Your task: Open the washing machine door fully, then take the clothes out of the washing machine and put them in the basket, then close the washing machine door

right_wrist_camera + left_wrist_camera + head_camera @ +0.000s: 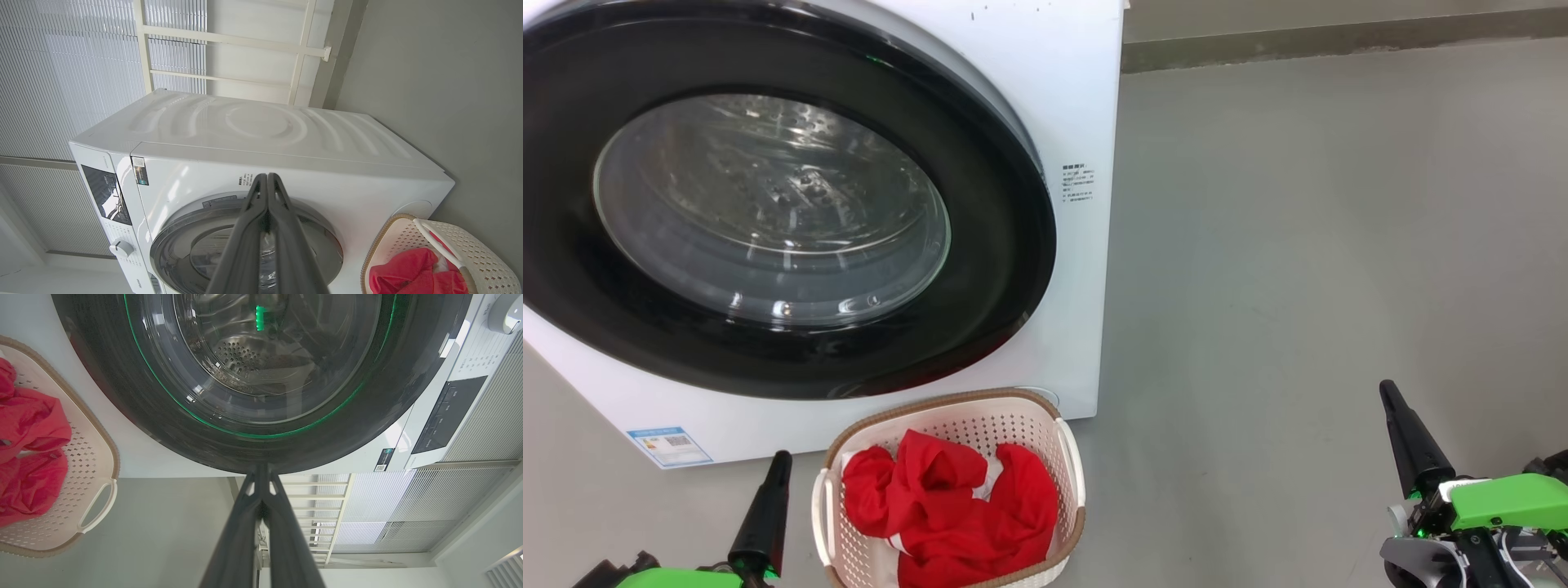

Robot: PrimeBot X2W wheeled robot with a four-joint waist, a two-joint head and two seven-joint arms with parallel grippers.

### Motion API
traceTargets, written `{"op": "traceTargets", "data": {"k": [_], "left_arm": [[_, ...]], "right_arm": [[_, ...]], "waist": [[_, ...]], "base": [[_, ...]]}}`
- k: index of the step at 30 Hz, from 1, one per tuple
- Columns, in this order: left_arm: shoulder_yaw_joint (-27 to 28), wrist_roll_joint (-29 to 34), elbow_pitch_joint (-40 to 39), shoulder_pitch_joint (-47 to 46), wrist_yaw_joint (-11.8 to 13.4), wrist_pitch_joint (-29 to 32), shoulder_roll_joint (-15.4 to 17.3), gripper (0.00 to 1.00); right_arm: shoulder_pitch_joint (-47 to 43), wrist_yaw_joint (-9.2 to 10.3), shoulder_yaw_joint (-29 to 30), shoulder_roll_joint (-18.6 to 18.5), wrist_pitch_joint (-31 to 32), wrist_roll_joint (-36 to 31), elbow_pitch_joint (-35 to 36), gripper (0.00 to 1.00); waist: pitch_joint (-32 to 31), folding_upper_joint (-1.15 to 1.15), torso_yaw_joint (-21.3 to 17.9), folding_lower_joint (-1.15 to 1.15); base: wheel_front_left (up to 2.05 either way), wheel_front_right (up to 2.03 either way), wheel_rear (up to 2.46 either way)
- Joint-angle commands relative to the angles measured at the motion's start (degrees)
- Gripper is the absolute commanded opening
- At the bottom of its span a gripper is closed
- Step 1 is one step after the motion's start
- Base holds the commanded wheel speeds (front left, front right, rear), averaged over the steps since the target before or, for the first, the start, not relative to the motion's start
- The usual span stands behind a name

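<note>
While the left gripper hung low, fingers pressed together and empty, the washing machine door stood shut. Clothes lay heaped in the basket, just before the washing machine. Right gripper fingers likewise together, empty.

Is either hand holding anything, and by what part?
Nothing is held. The left hand and right hand are both shut and empty; the clothes lie in the basket.

Grey floor out toward 3 o'clock. Dull skirting strip at its far edge, 1 o'clock. Cream railing against ribbed white panelling, 12 o'clock.
</note>
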State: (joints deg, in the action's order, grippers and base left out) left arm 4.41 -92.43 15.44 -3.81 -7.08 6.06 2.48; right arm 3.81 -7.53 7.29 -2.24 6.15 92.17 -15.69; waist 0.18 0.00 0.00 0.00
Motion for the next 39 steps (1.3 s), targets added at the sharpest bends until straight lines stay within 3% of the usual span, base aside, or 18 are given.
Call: {"op": "traceTargets", "data": {"k": [1,39], "left_arm": [[2.15,0.30,-1.40,-2.38,-0.41,0.46,0.42,0.00],[2.16,0.32,-1.40,-2.38,-0.41,0.47,0.41,0.00]], "right_arm": [[2.38,0.04,-0.72,-0.64,0.38,-0.04,1.67,0.00],[2.38,0.04,-0.75,-0.64,0.36,-0.02,1.67,0.00]], "waist": [[0.00,0.00,0.00,0.00],[0.00,0.00,0.00,0.00]], "base": [[0.00,0.00,0.00],[0.00,0.00,0.00]]}}
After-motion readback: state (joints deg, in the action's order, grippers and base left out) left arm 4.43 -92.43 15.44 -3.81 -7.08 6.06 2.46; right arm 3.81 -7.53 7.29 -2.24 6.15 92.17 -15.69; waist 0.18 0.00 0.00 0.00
